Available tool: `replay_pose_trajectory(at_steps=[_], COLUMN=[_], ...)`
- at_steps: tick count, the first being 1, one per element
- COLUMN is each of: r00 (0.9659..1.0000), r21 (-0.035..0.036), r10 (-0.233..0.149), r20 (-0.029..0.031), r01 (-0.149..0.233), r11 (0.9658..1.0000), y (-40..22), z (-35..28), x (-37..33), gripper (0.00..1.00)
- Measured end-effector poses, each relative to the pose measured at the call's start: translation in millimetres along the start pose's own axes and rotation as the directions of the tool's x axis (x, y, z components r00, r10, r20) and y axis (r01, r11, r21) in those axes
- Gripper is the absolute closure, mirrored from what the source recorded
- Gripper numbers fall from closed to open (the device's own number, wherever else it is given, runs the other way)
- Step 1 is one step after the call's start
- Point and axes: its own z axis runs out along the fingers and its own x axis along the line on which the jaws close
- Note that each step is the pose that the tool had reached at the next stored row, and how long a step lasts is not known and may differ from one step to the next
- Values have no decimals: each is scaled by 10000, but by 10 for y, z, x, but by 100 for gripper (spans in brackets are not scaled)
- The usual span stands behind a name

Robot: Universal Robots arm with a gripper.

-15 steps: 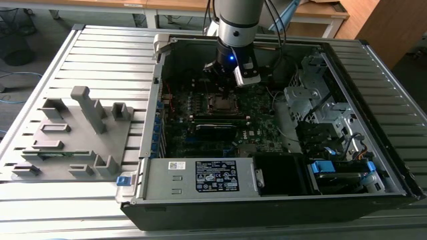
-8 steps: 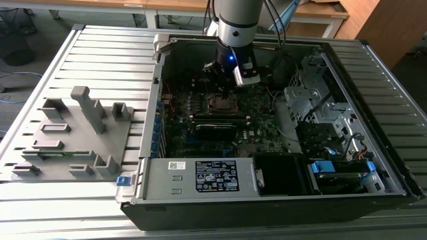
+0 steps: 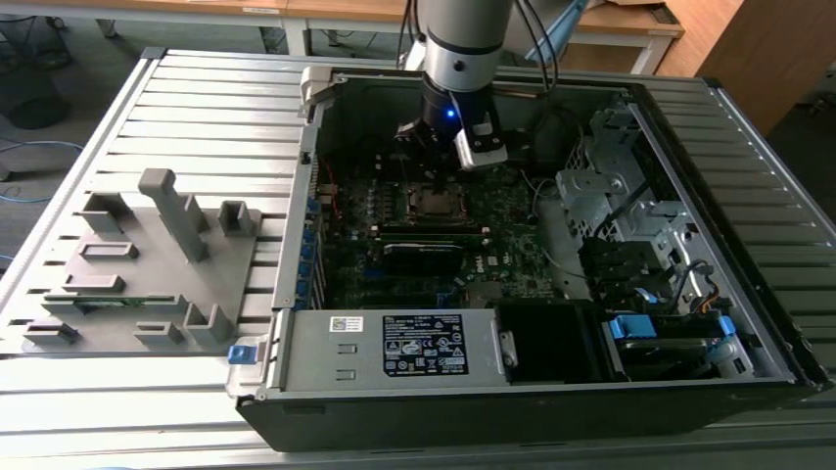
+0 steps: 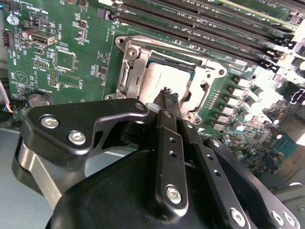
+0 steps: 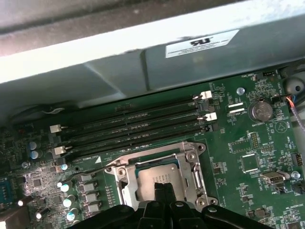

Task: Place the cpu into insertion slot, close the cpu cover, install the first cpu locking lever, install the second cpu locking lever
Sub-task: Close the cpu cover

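Gripper (image 4: 167, 93) closed on nothing, computer case (image 3: 523, 416) set on slatted grey table (image 3: 196, 108), wooden desks (image 3: 327, 10) along exterior view's top, cpu (image 4: 159, 76) laid flat, face up, in insertion slot (image 4: 125, 52).

Green motherboard (image 4: 102, 45) with black memory slots (image 5: 133, 126); silvery-rimmed insertion slot (image 5: 125, 183), dull grey cpu (image 4: 164, 76); matte black gripper (image 4: 167, 94); pale grey ribbed table (image 3: 196, 108); plain grey moulded fixture (image 3: 157, 284).
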Motion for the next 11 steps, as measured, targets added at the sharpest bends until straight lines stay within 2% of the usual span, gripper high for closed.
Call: replay_pose_trajectory(at_steps=[5, 11], r00=[10000, 10000], r21=[-2, -9], r10=[0, -1], r20=[6, 49], r01=[0, 1], r11=[10000, 10000], y=[-18, -31], z=[7, 66], x=[74, 121], gripper=[89, 89])
